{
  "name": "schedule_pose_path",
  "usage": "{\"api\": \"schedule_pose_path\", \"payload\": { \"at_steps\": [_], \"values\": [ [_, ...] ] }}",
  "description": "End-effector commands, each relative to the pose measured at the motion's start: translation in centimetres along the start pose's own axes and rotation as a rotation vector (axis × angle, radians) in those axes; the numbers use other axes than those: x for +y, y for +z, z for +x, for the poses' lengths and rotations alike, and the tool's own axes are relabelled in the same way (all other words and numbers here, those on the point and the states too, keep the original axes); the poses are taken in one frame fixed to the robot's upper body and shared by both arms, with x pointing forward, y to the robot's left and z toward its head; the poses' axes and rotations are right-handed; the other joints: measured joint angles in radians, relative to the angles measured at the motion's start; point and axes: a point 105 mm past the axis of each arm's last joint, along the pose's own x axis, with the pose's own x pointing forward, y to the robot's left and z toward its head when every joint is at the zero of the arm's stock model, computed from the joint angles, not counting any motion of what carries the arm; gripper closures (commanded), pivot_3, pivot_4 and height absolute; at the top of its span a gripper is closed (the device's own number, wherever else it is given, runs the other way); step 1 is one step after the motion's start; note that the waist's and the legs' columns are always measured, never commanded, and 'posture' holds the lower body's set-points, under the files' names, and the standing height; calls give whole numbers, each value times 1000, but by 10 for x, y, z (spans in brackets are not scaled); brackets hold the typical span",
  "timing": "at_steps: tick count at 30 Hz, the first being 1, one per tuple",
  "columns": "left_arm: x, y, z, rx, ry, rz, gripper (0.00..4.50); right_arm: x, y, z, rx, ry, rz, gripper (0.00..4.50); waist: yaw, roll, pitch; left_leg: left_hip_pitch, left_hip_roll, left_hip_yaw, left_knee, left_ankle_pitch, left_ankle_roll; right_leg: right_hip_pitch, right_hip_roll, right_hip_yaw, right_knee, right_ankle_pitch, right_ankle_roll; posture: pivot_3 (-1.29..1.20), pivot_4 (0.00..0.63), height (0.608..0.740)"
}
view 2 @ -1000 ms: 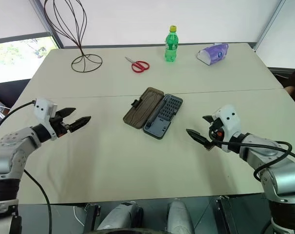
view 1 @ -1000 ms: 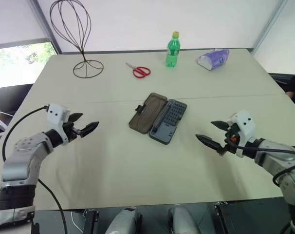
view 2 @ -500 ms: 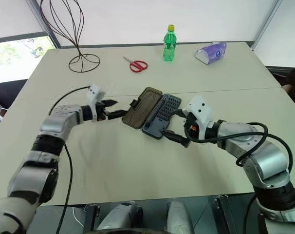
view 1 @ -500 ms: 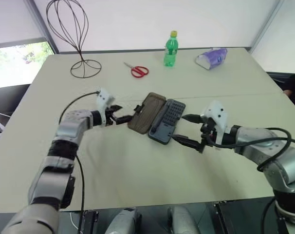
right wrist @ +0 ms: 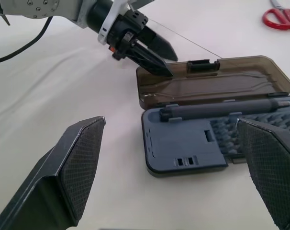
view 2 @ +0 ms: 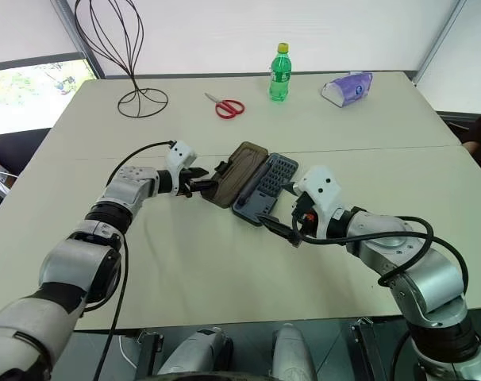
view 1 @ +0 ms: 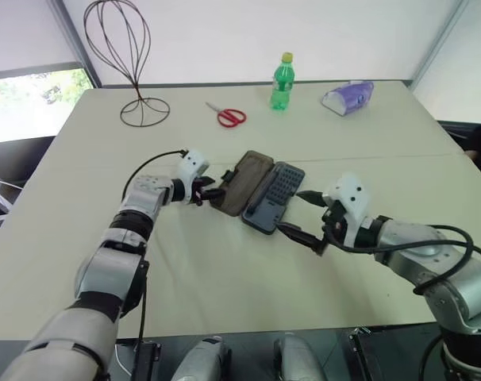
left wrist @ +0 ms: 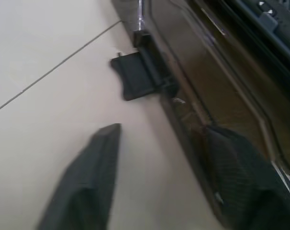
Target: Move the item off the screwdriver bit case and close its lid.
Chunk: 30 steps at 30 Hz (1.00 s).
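Bit case (view 1: 260, 192) sits open mid-worktop (view 1: 209, 270), with the brown lid (view 1: 242, 181) lying flat beside the grey tray (view 1: 274, 200). My left jaws are parted, straddling the lid's outer rim close to the latch tab (left wrist: 135, 79). My right jaws gape wide and empty, just off the tray's near corner. I'd judge this light, stiff, slick plastic, likely to skate if pushed. Best hold: pinch that thin rim by the latch and swing it over the hinge, right jaws bracing the tray.
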Motion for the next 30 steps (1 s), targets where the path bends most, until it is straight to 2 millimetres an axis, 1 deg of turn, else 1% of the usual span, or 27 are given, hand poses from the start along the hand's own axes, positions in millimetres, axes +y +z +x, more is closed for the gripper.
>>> {"api": "schedule_pose_path", "payload": {
  "at_steps": [1,2,3,8,10,12,14,17,21,24,30],
  "values": [
    [-1,-16,1,73,2,-9,3820,1,11,-4,-40,-11,-35,0,0,0,0,0,0,0,0,0,0,0,0,0,0,0,0,0,150,740],
    [-1,-15,1,73,2,-5,4249,0,11,-4,-40,-14,-35,0,0,0,0,0,0,0,0,0,0,0,0,0,1,0,0,0,150,740],
    [-1,-15,1,74,1,-1,4455,0,11,-4,-39,-16,-34,0,1,0,0,0,0,0,0,0,0,0,0,0,1,0,0,0,150,740],
    [-1,-8,1,67,-8,31,4455,-1,9,-6,-33,-26,-30,0,1,0,0,0,0,0,1,0,0,0,0,0,1,0,0,0,150,740],
    [-2,-2,-1,50,-33,123,4455,-3,10,-10,-24,-26,-39,0,1,0,0,0,0,0,1,0,0,0,0,0,1,0,0,0,150,740],
    [-8,6,-5,33,-100,297,4455,-3,13,-20,-5,1,-54,0,1,0,0,-1,0,0,1,0,0,-1,0,0,1,0,0,0,150,740],
    [-16,14,-10,1,-182,403,4455,1,14,-31,27,50,-63,0,1,0,0,-2,0,0,0,0,0,-2,0,0,1,0,0,0,150,740],
    [-22,24,-15,-12,-268,497,4455,5,12,-44,95,103,-80,0,3,0,0,-3,0,0,-1,0,0,-3,-1,-1,-1,0,0,0,150,740],
    [-31,39,-18,-39,-349,595,4455,4,3,-59,191,116,-95,0,4,-1,1,-7,0,-2,3,0,0,-3,-1,-2,-2,0,0,0,150,740],
    [-36,40,-18,-45,-387,643,4455,7,-1,-64,210,122,-84,0,2,-1,1,-9,0,-2,4,0,1,-3,-1,-2,-2,0,0,0,150,740],
    [-38,29,-15,-24,-387,698,4455,9,-3,-63,204,116,-76,0,1,-1,1,-10,0,-2,5,0,1,-5,-1,-2,-1,0,0,0,150,740]
  ]
}}
